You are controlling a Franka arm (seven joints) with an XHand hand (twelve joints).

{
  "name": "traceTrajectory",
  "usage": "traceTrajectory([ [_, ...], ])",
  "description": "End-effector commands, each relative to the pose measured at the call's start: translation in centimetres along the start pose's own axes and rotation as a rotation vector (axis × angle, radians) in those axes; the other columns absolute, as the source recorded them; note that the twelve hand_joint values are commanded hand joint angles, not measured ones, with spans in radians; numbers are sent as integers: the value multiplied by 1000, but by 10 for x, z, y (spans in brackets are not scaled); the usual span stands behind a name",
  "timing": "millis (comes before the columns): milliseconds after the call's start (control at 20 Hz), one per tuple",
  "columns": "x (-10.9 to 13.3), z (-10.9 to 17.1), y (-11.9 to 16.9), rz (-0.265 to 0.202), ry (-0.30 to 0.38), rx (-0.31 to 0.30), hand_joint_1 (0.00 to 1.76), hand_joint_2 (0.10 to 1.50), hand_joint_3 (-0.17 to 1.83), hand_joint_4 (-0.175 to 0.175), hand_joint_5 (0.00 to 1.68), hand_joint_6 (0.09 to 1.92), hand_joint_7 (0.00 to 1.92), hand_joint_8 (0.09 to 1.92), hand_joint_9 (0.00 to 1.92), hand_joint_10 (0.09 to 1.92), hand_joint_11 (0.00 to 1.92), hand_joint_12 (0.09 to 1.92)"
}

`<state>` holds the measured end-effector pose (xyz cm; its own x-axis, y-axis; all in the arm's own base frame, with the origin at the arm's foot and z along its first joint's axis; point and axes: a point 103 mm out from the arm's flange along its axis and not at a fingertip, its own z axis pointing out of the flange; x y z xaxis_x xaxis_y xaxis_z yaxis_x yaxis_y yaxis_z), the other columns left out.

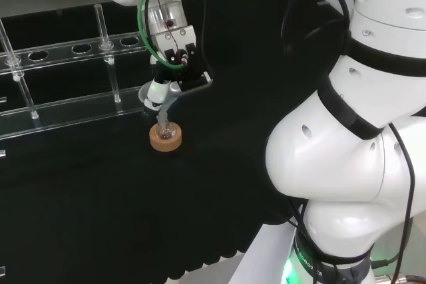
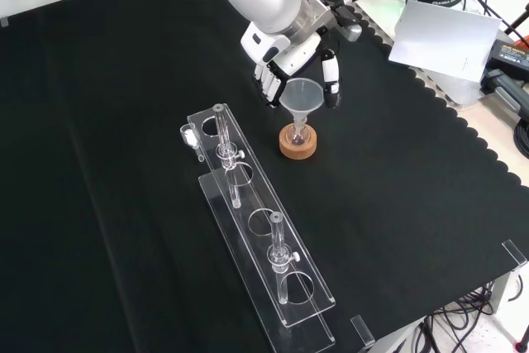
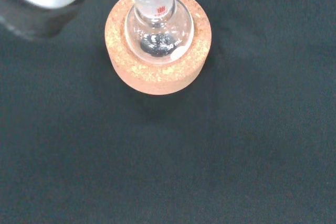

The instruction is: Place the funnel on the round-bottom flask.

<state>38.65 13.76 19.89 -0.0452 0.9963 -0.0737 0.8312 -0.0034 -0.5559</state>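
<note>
A clear funnel (image 2: pixel 302 95) stands with its stem down in the neck of the small round-bottom flask (image 2: pixel 297 132). The flask rests on a cork ring (image 2: pixel 297 147) on the black cloth. The hand (image 2: pixel 285 59) comes in from above, its fingers (image 2: pixel 269 84) on one side of the funnel's cone and its thumb on the other, pinching it at the rim. In the head view the hand (image 1: pixel 174 64) holds the funnel (image 1: pixel 150 94) just above the flask (image 1: pixel 164 128) and the cork ring (image 1: pixel 165 140). The wrist view looks down on the flask (image 3: pixel 158 27) in the cork ring (image 3: pixel 157 77).
A clear acrylic rack (image 2: pixel 260 229) with a few glass tubes stands in front of the flask in the front view; in the head view the rack (image 1: pixel 66 108) lies to the flask's left. The bench's scalloped edge (image 2: pixel 463 126) runs at the front view's right.
</note>
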Motion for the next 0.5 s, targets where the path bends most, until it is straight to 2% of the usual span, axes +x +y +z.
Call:
traceTrajectory([
  [50,0,0,-2,-12,10,16,749,1125,-175,-46,432,532,234,727,558,618,472,1284],
  [250,1,0,-3,-12,7,35,707,1092,-175,-48,386,328,118,714,416,691,331,1338],
  [500,1,0,-5,-22,8,45,688,1072,-175,-47,390,260,86,708,368,713,271,1362],
])
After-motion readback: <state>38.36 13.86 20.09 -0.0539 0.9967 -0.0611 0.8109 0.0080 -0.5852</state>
